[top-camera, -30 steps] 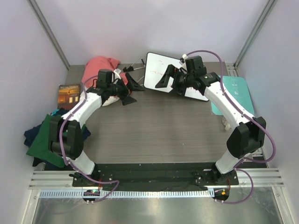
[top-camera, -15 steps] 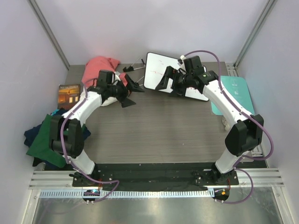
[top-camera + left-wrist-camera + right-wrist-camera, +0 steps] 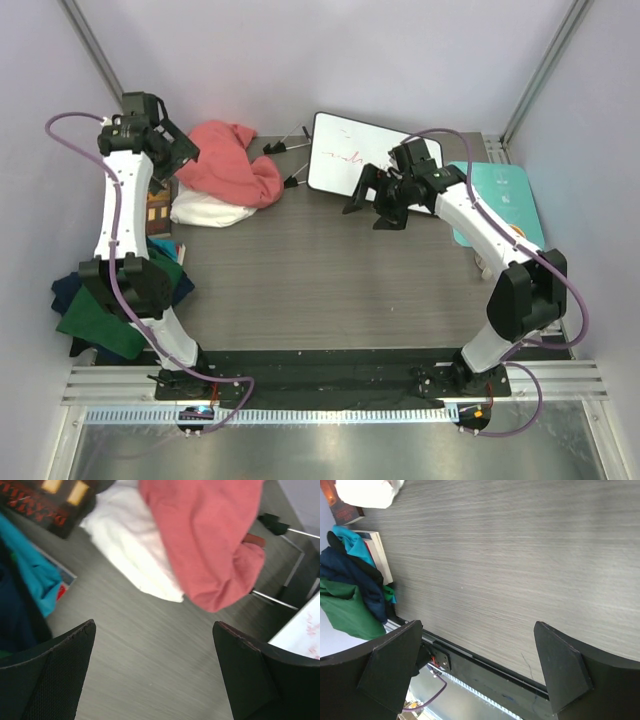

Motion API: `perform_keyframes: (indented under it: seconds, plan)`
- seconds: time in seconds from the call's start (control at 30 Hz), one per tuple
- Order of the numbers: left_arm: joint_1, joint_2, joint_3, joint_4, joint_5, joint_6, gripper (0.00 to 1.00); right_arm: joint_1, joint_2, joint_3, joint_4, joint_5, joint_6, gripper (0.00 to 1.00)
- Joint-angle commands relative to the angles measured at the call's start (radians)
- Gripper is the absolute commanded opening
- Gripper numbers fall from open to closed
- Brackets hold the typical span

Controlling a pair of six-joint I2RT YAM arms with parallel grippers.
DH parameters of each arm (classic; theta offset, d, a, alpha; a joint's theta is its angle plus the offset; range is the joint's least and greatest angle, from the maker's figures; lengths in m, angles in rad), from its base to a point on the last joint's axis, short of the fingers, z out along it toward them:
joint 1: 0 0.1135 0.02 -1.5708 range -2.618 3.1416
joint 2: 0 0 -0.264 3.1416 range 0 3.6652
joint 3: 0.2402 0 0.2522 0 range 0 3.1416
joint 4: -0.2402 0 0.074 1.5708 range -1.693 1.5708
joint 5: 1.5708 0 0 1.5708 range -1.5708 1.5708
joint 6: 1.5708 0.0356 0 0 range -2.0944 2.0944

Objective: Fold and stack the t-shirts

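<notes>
Starting with the big grey bench point(image 3: 330, 270), the salmon-pink t-shirt point(image 3: 228, 160) lies bunched at the far left, partly on a white cloth point(image 3: 205, 212). The dark green t-shirt point(image 3: 95, 315) and a navy t-shirt point(image 3: 65, 290) sit heaped at the near left edge. The left claw point(image 3: 154, 626) has swung off the pink shirt to the far left corner, wide open and empty. The right claw point(image 3: 477, 625) has slid off the whiteboard point(image 3: 345, 155) toward the middle, also open and empty. Nothing looks folded yet, so I think the work is only starting.

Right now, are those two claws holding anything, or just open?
The left gripper is open, holding nothing.
The right gripper is open, holding nothing.
</notes>
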Motion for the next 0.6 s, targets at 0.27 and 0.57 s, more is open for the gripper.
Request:
perform_keyframes:
  seconds: [0.27,0.57]
  plan:
    - [-0.009,0.002,0.091,-0.013,-0.466,-0.016,1.00,0.003,-0.119,-0.046,-0.040,0.033,0.011,1.00]
    - [0.088,0.222,0.067,0.180,-0.467,0.007,1.00,0.001,-0.149,-0.032,-0.132,0.071,-0.046,1.00]
